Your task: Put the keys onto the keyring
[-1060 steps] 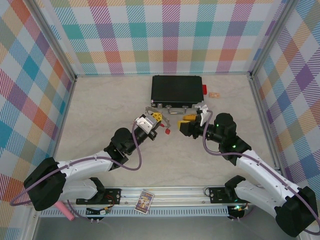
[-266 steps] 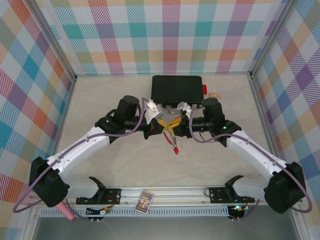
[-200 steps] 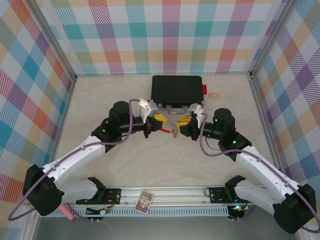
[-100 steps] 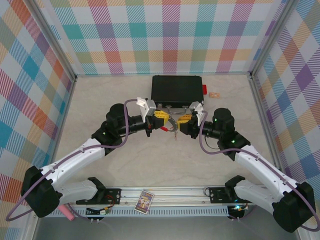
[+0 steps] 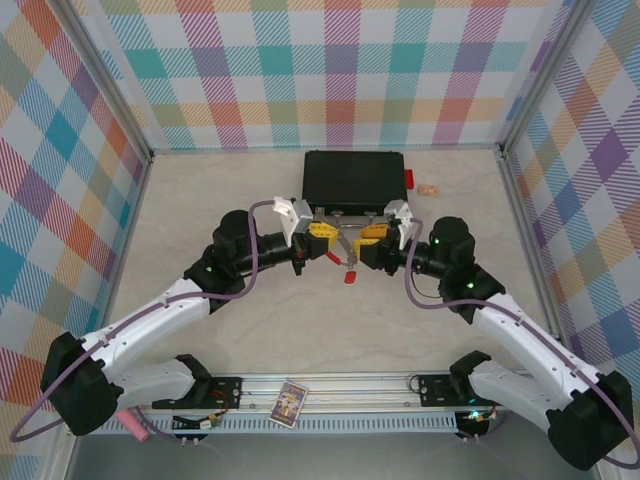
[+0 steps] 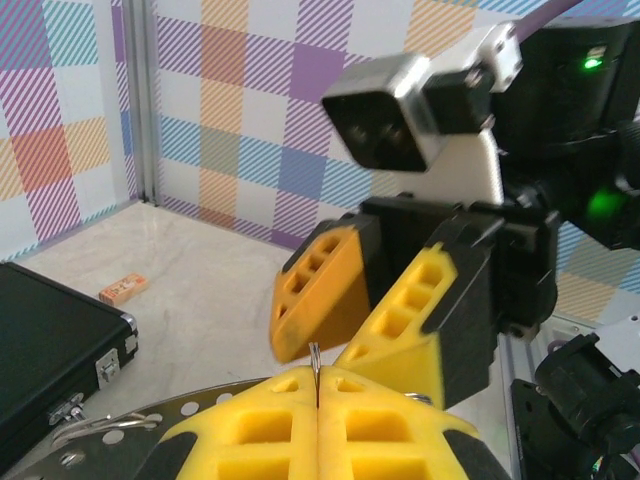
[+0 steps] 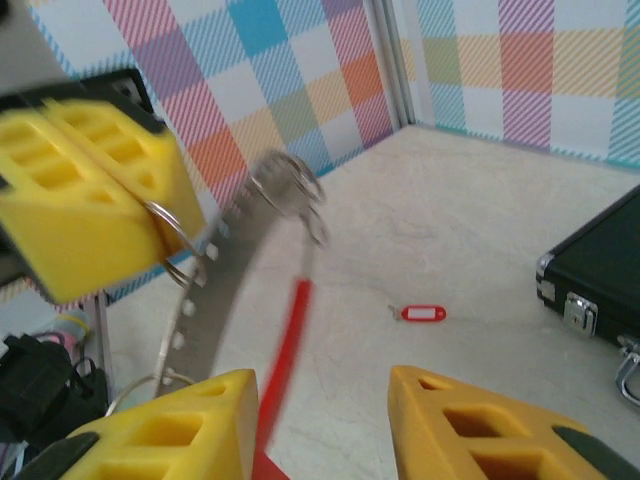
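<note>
Keyring (image 7: pixel 172 243) hanging between both hands, above worktop (image 7: pixel 480 230). Nearest: right hand (image 7: pixel 320 405), fingers apart, gripping nothing, blurred red sleeve (image 7: pixel 290 340) just ahead. Next: left hand (image 7: pixel 150 215), clamped shut on wire loop, long axis dropping downward. Farthest: loose key (image 7: pixel 420 313) tag flat on worktop, beyond loop, ahead of and below right hand; likely right arm's to fetch, being free.

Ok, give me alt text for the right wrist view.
The shut left hand pinches the keyring, which hangs blurred over the open right hand. One red key tag lies on the table beyond, left of a black case.
</note>
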`<state>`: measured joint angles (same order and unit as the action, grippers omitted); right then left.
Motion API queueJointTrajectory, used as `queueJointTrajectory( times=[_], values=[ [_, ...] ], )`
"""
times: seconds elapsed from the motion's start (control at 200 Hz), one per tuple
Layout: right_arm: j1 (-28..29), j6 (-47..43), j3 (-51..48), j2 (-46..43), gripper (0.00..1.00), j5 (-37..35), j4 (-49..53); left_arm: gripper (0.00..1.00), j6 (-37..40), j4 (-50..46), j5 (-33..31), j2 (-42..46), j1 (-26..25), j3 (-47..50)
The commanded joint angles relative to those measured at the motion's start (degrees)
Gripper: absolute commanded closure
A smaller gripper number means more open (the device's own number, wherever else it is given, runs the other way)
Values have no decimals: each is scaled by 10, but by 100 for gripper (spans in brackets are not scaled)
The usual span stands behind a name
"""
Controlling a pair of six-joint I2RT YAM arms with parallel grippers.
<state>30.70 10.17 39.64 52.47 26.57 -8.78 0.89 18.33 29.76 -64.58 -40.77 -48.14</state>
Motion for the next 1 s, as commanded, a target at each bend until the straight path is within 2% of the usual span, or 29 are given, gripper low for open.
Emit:
queueJointTrajectory(
  times=[0.0, 0.13, 0.48, 0.6, 0.82, 0.995],
  values=[
    [6, 22, -4, -21, 58, 5, -41, 100, 6, 21, -6, 9, -4, 3],
    [23, 12, 1, -10, 54, 14, -29, 100, 6, 23, -4, 4, -4, 2],
    [50, -8, 11, 21, 52, 2, -18, 100, 0, 33, -10, 1, -6, -1],
    [50, -4, 11, 20, 52, -6, -12, 100, -25, 80, -17, 1, -7, 14],
    [45, 29, -20, -25, 51, -102, -33, 100, -89, 215, -51, -3, -6, 59],
    [24, 57, -13, -41, 56, -93, -64, 100, -114, 270, -50, -9, -7, 73]
  ],
)
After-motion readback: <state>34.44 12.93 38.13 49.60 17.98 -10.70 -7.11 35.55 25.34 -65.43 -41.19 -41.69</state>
